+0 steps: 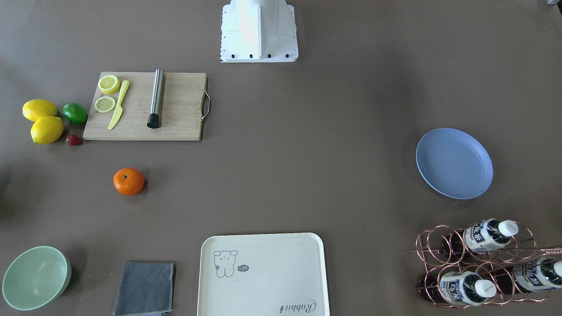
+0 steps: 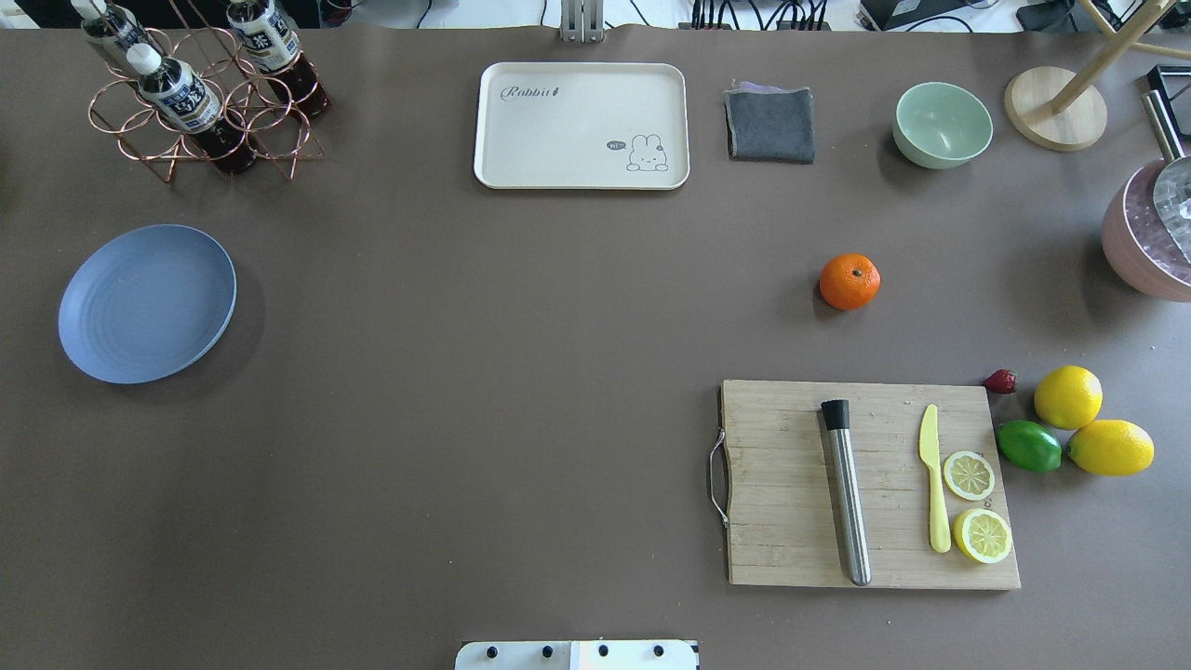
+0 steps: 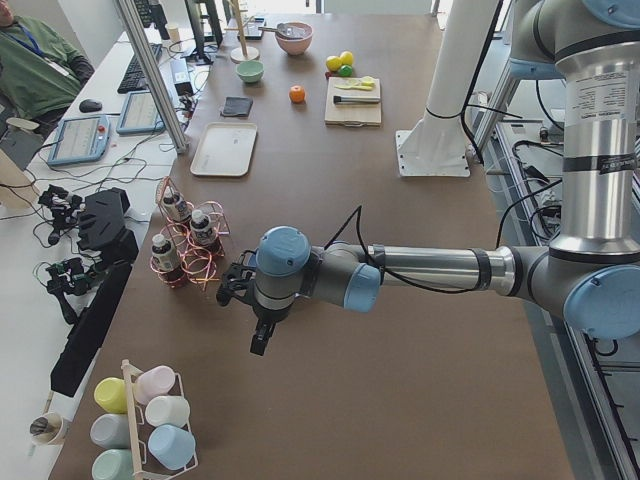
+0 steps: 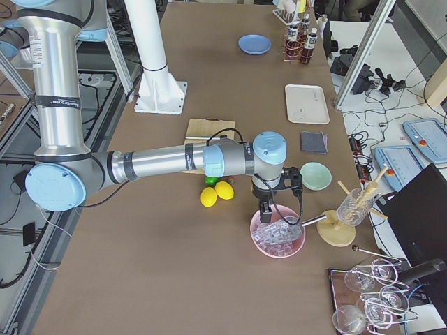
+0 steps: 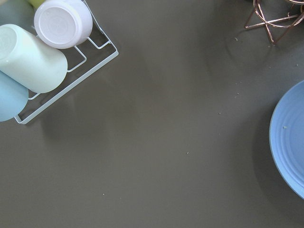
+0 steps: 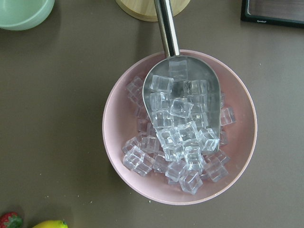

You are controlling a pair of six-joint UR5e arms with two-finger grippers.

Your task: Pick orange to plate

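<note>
The orange sits alone on the brown table, between the cutting board and the grey cloth, and shows in the overhead view as the orange. The periwinkle plate lies bare at the table's opposite side near the bottle rack, also seen as the plate; its rim, the plate, enters the left wrist view. My left gripper hangs near the bottle rack, far from the orange. My right gripper hovers over a pink bowl of ice. I cannot tell whether either is open or shut.
A cutting board holds a steel cylinder, a yellow knife and lemon slices; lemons, a lime and a strawberry lie beside it. Cream tray, grey cloth, green bowl, copper bottle rack, ice bowl, cup rack.
</note>
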